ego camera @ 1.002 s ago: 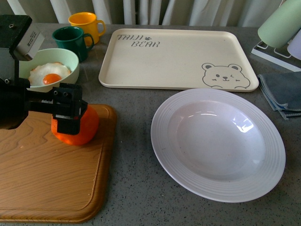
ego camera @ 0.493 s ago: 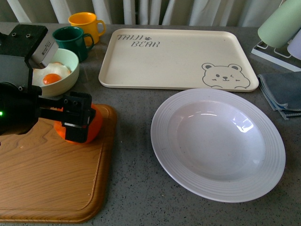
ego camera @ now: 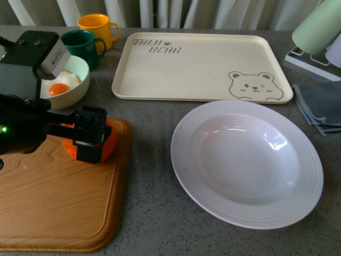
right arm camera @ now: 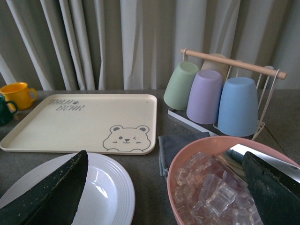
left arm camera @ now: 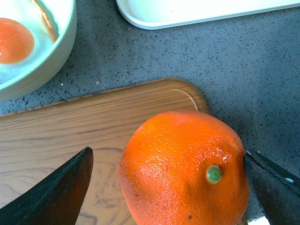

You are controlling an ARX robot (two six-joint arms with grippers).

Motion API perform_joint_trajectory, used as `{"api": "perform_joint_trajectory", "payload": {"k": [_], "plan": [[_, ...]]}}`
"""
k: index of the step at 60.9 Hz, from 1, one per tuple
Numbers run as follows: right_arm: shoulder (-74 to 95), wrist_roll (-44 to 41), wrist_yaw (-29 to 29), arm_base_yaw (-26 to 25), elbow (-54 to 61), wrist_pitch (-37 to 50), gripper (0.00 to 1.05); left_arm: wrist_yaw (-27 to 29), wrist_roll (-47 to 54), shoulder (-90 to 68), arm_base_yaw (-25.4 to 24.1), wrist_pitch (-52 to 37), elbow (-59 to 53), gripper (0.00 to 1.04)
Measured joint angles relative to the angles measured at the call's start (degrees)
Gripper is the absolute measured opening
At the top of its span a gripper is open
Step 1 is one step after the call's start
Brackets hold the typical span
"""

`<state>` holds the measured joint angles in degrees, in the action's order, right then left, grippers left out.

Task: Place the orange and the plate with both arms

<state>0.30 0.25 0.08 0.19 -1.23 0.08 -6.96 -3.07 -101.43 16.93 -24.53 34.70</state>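
**The orange could slip and roll**

If the left fingers [left arm camera: 56,192] shut off to one side, the round orange [left arm camera: 183,168] may pop out and roll off the wooden board [ego camera: 53,202]. It sits there, at the left of the front view. The fingers are apart around it: one touches it, one does not. The plate [ego camera: 181,154] lies farther right. The right fingers [right arm camera: 51,197] are apart too.

A grey speckled surface [ego camera: 149,213] runs back to pale pleated curtains [right arm camera: 93,42]; the light is soft and even throughout.
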Motion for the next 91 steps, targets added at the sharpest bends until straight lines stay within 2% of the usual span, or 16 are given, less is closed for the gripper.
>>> {"api": "perform_joint_trajectory", "payload": {"k": [10, 12, 16, 22, 31, 61, 74, 91], "plan": [[0.0, 0.0, 0.0, 0.0, 0.0, 0.0, 0.96, -0.4, -0.2, 0.0, 0.0, 0.2, 0.0, 0.96], [0.0, 0.0, 0.0, 0.0, 0.0, 0.0, 0.96, -0.4, -0.2, 0.0, 0.0, 0.3, 0.0, 0.93], [0.0, 0.0, 0.0, 0.0, 0.0, 0.0, 0.96, -0.7, -0.7, 0.0, -0.1, 0.3, 0.0, 0.79], [0.0, 0.0, 0.0, 0.0, 0.0, 0.0, 0.96, -0.9, -1.3, 0.0, -0.2, 0.3, 0.1, 0.64], [0.0, 0.0, 0.0, 0.0, 0.0, 0.0, 0.96, -1.0, -1.7, 0.1, -0.6, 0.6, 0.1, 0.53], [0.0, 0.0, 0.0, 0.0, 0.0, 0.0, 0.96, -2.1, -4.2, 5.6, -0.4, 4.9, 0.2, 0.50], [0.0, 0.0, 0.0, 0.0, 0.0, 0.0, 0.96, -2.5, -6.1, 8.4, 4.3, 6.9, 2.7, 0.50], [0.0, 0.0, 0.0, 0.0, 0.0, 0.0, 0.96, -1.9, -7.0, 3.0, 14.6, 6.2, 9.5, 0.49]]}}
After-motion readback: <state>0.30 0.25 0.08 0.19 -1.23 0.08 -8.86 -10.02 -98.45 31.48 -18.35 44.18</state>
